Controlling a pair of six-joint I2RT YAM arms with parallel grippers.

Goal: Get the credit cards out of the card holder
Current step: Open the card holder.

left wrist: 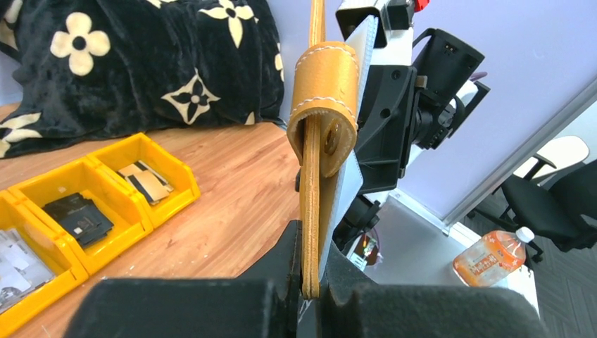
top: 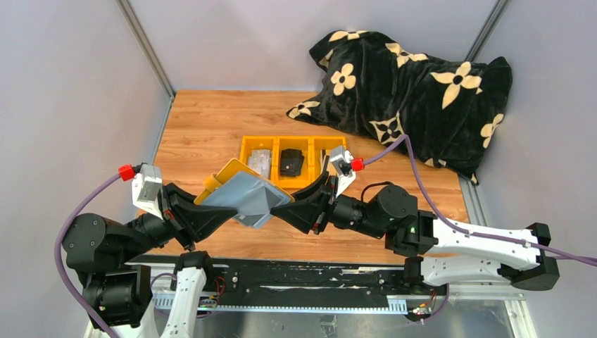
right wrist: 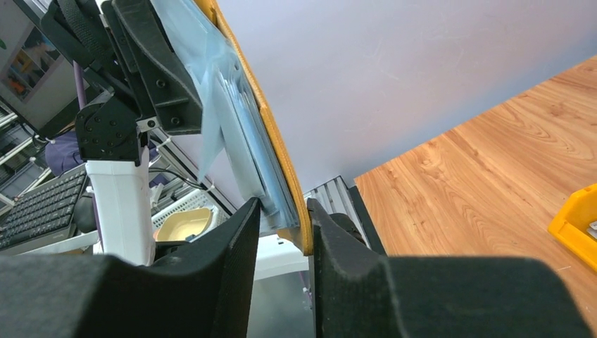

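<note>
L gripper (left wrist: 310,285) is pinched shut on the card holder (left wrist: 310,211) by its flap. R gripper (right wrist: 284,232) is part open around the opposite edge, holder spread open in mid-air just near-side of the yellow tray (top: 296,139). Risk: if arms pull apart, thin leather slips out, holder drops.

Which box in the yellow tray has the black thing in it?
The middle box of the yellow tray. A black lump lies in it, while the boxes on either side hold pale cards.
</note>
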